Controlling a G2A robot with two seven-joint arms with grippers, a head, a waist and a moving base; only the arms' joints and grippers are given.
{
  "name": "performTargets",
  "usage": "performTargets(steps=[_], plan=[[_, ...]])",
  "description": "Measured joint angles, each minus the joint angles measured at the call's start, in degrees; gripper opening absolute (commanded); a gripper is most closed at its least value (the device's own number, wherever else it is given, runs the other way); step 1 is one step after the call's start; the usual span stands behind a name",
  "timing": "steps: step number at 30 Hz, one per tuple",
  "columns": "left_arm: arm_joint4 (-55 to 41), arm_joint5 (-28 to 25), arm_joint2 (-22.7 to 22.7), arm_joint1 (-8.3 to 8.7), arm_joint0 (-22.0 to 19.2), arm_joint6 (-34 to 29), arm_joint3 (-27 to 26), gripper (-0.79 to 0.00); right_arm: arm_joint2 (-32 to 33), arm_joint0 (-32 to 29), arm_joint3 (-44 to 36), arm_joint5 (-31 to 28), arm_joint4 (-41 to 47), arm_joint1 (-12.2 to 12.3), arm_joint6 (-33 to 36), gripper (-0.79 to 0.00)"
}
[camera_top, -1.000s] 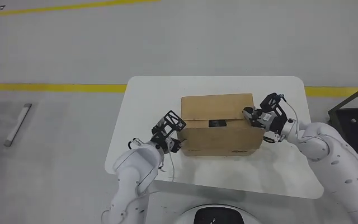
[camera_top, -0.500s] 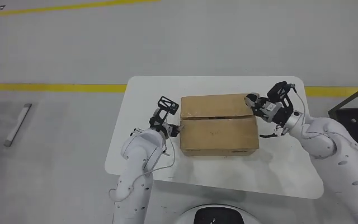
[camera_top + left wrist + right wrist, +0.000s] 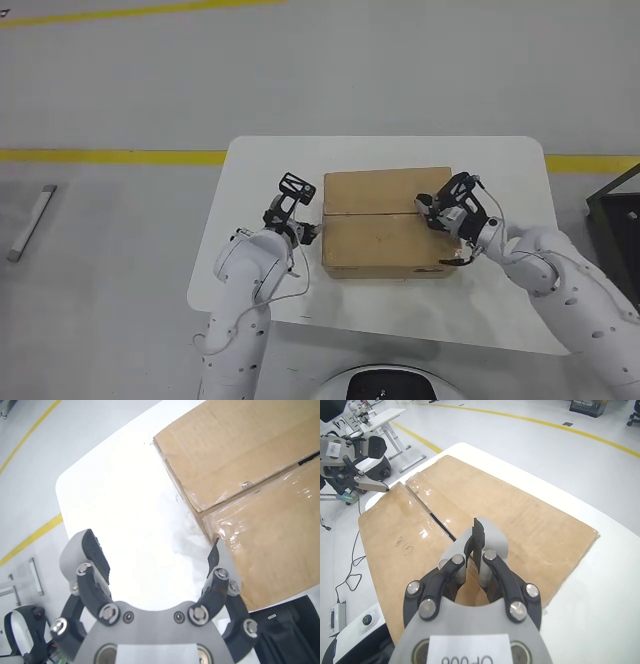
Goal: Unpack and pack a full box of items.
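Top view: box [image 3: 380, 238] closed; inside hidden.

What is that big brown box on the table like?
The box is brown cardboard, lying flat on the white table. Its two top flaps are shut, with a thin dark gap between them. Shiny clear tape and a pen scribble mark the top. The open left gripper sits at one short end; the shut right gripper hangs over the top.
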Motion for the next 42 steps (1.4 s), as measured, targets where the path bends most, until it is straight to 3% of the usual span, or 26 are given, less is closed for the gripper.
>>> performTargets(steps=[14,20,24,27,42], plan=[[-0.3,-0.2,-0.3,0.15,0.8,1.4,-1.0,0.0,-1.5,0.7,1.0,0.6,-0.5,-0.6,0.4,-0.785],[5.7,-2.1,-0.5,0.97,1.7,4.4,-1.6,0.0,-1.1,0.5,0.8,0.7,-0.6,-0.6,0.4,-0.785],[17.0,-6.0,1.7,1.96,2.4,8.7,0.7,0.0,-0.8,0.2,0.4,0.8,-0.5,-0.6,0.5,-0.785],[22.0,-5.2,3.0,2.23,2.7,13.7,4.0,0.0,-0.7,0.2,0.4,0.7,-0.5,-0.7,0.6,-0.785],[21.4,4.1,6.9,1.46,-1.5,26.8,16.9,0.0,0.2,-0.3,0.1,0.6,-0.4,-0.7,0.7,-0.785]])
